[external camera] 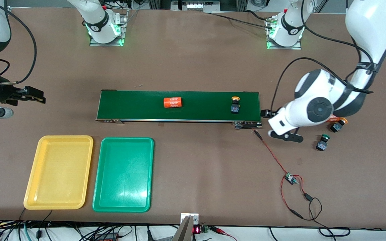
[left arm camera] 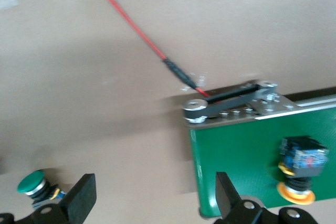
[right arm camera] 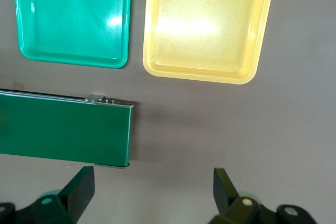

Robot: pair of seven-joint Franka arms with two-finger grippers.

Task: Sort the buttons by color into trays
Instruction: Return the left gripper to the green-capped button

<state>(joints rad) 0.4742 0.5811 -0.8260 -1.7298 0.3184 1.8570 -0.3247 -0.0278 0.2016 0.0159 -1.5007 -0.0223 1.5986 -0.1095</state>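
Yellow button [external camera: 235, 104] sits on belt [external camera: 179, 105] near left arm's end, probably ready to ride toward trays. Left tool [left arm camera: 152, 195] spread wide, empty, over belt's end. Right tool [right arm camera: 152, 190] open too, waiting beyond belt's other end. Yellow tray [external camera: 59, 172] and green tray [external camera: 123, 174] by front edge, nothing in them.

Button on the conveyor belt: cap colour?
Yellow cap on the dark-bodied push-button; clearest in the front view.
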